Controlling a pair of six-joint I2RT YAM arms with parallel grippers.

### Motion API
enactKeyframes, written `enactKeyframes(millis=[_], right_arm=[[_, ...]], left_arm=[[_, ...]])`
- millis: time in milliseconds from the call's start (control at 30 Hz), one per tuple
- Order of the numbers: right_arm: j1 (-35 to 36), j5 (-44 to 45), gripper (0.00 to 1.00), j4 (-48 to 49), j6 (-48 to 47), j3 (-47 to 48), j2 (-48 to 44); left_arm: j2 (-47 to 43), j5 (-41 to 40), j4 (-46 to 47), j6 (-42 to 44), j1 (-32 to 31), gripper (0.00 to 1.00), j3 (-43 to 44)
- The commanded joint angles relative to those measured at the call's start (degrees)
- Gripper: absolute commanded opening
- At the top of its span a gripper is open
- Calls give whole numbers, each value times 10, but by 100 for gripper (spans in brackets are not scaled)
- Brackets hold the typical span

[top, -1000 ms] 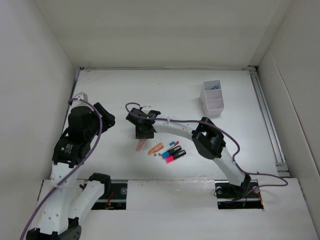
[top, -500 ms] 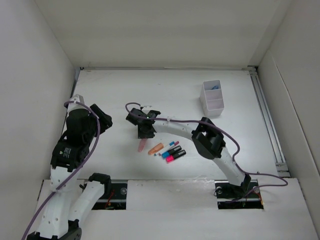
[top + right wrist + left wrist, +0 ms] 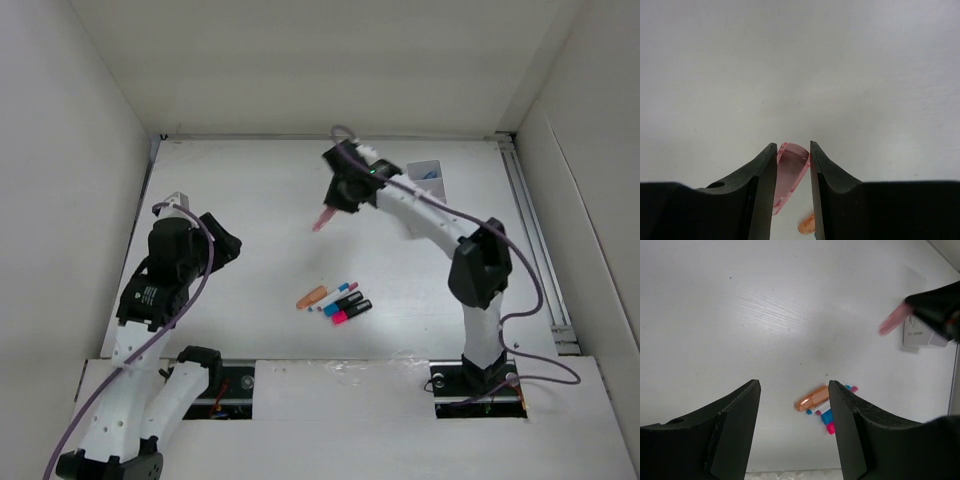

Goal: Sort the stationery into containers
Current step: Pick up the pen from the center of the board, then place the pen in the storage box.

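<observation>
My right gripper (image 3: 335,203) is shut on a stubby pink piece (image 3: 324,218), also in the right wrist view (image 3: 790,175), and holds it in the air left of the white three-compartment box (image 3: 426,195). The box holds something blue in its far compartment. An orange piece (image 3: 311,297), a thin blue-pink pen (image 3: 334,296) and two black markers (image 3: 347,306) lie together near the front middle of the table. They show between my left gripper's fingers in the left wrist view (image 3: 812,398). My left gripper (image 3: 228,248) is open and empty at the left.
White walls enclose the table on three sides. A metal rail (image 3: 535,235) runs along the right edge. The right arm's elbow (image 3: 480,265) stands right of the stationery group.
My right gripper has lifted the pink piece from beside the orange one and carried it up and to the right toward the box. The left arm shifted slightly.
</observation>
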Motion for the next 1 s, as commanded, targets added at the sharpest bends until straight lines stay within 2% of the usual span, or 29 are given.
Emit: enactKeyframes(millis=[0,33,167,367,633,967], right_arm=[[-90,21,13,13,-17,-14,-61],[-138,27,13,13,-26,-14,-68],[-246,28,13,20,-49,-7,-86],[-348,48,13,13,-66,40,-62],[-366,75,13,-15,-85,130,10],[-366,73,18,9,-79,117,23]], left_arm=[[3,46,37,2,-3,54,-16],[3,53,37,2,-3,54,-23],[3,64,55,2,-3,54,-44],[38,77,75,27,-3,55,-39],[85,65,111,55,-3,55,10],[97,71,123,55,-3,56,5]])
